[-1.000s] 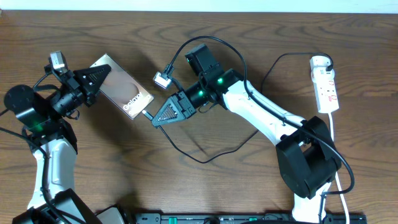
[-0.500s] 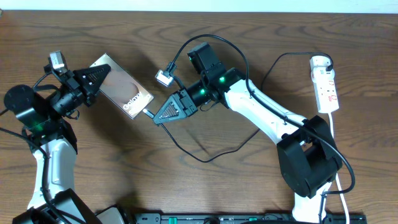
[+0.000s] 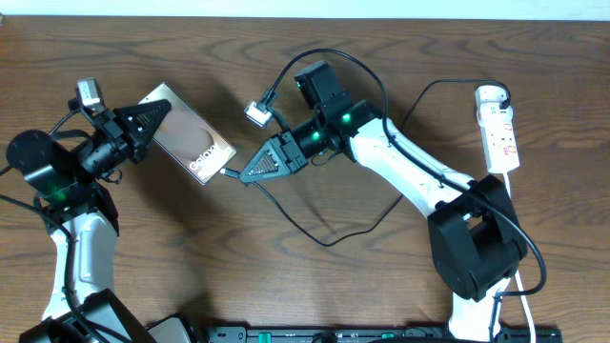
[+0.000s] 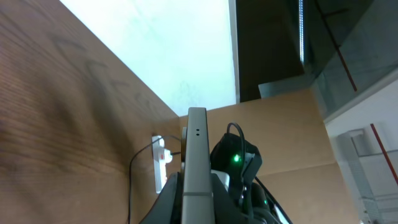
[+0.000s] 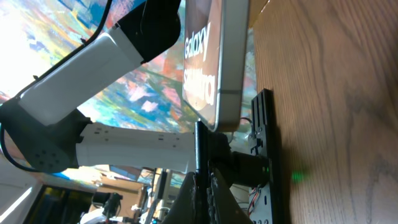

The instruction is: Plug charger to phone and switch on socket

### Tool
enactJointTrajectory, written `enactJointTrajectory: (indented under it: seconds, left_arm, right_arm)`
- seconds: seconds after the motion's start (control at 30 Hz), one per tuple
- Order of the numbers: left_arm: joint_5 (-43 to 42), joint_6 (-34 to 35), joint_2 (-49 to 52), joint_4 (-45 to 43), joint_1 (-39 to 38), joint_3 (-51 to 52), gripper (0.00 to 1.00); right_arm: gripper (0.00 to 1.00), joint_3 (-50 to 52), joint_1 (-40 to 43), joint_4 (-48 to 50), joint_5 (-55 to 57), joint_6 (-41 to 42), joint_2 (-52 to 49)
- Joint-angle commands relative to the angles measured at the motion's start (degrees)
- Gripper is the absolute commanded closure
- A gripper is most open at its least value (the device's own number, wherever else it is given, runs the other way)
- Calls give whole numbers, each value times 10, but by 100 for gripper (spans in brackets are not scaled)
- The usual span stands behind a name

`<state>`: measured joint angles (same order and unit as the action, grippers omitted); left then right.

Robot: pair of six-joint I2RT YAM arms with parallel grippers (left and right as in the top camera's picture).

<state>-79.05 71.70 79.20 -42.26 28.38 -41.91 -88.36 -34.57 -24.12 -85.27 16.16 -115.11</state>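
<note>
Left of the socket (image 3: 498, 133), well apart across the surface (image 3: 191, 267), the phone (image 3: 186, 133) sits slanted, its upper end clamped in the left tool (image 3: 151, 116). The right tool (image 3: 246, 175) pinches the charger (image 3: 329, 245) tip just beside the lower end. From the left wrist, the phone stands edge-on between the fingers. From the right wrist, the plug points along the phone's long axis; I cannot tell whether it is seated.

Left lies phone (image 3: 191, 133), far right socket (image 3: 500, 133) (charger (image 3: 329, 244) between)
</note>
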Motion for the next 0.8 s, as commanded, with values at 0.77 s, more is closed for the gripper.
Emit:
enactJointTrajectory:
  seconds: [0.77]
  left_arm:
    - [41,-7,-5,-5,-35,-5,93]
  right_arm:
    - [99,0,-5,76,33,95,3]
